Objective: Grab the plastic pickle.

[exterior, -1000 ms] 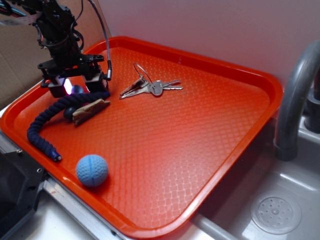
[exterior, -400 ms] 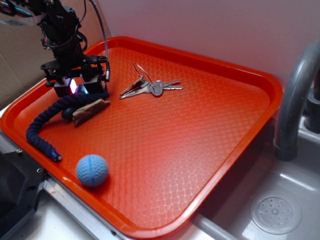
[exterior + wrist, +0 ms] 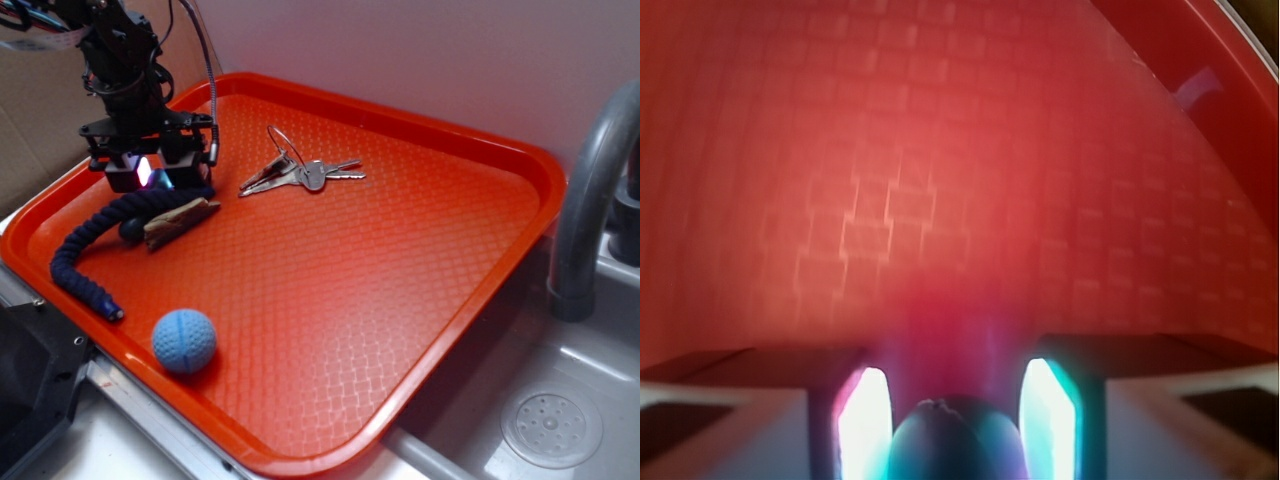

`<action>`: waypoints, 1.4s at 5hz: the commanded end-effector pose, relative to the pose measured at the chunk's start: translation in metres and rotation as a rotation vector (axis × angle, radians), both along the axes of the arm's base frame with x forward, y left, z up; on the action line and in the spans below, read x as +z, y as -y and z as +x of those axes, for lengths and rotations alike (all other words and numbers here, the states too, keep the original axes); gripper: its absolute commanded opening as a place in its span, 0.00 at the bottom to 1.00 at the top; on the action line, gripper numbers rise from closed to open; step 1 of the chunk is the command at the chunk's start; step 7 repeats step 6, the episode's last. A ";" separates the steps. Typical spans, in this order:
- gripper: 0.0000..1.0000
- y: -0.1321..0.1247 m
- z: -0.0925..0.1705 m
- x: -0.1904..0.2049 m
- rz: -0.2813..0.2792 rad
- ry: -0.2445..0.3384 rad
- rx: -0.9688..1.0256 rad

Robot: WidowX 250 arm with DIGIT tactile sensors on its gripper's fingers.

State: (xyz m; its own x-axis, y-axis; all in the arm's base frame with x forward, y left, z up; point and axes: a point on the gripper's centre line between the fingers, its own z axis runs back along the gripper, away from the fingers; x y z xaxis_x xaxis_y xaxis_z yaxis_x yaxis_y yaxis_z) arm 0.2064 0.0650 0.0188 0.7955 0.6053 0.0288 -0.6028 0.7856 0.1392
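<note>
Dark blue-green and rounded, the plastic pickle (image 3: pixel 955 440) sits between my gripper (image 3: pixel 148 172) fingers in the wrist view, clamped. Exterior view shows the claw raised just above the navy rope (image 3: pixel 85 240) on the red tray (image 3: pixel 400 250). I judge the grab essentially done; only securing the lift remains.

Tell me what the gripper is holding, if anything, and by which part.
Apparently the pickle: its dark rounded end shows between the lit fingers of the gripper in the wrist view. Which part is pinched is hidden.
</note>
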 end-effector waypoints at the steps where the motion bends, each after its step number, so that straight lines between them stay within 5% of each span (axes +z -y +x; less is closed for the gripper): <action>1: 0.00 0.022 0.031 0.101 -0.078 0.257 -0.236; 2: 0.00 0.048 0.041 0.151 -0.111 0.289 -0.391; 4: 0.00 0.081 0.021 0.250 -0.073 0.364 -0.623; 5: 0.00 0.080 0.020 0.276 -0.071 0.312 -0.639; 6: 0.00 0.074 0.019 0.265 -0.136 0.279 -0.611; 7: 0.00 0.074 0.019 0.265 -0.136 0.279 -0.611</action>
